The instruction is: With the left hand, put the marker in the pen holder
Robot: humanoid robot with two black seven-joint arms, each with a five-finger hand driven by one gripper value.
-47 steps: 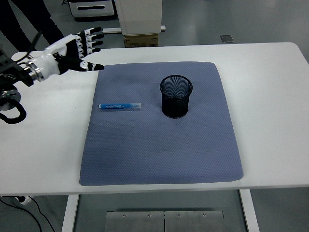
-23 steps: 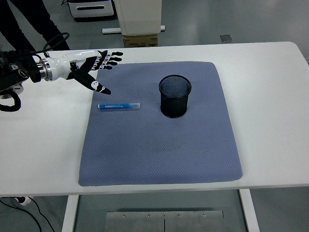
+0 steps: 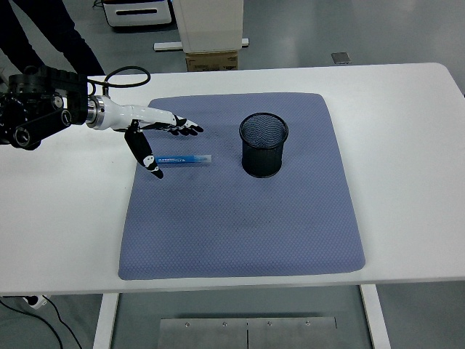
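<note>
A blue marker with a clear cap (image 3: 183,158) lies flat on the grey-blue mat (image 3: 240,218), left of centre. A black mesh pen holder (image 3: 264,144) stands upright on the mat to the marker's right. My left hand (image 3: 161,139) reaches in from the left, just above the marker's left end. Its fingers are spread open and hold nothing; the thumb (image 3: 148,161) points down beside the marker's left tip. The right arm does not show.
The mat covers the middle of the white table (image 3: 407,123). A person's dark legs (image 3: 43,33) stand at the top left beyond the table. A white cabinet and a cardboard box (image 3: 211,43) stand behind the far edge.
My left hand has swung from the table's far left corner rightward and down over the mat, ending above the marker. Marker and holder have not moved.
</note>
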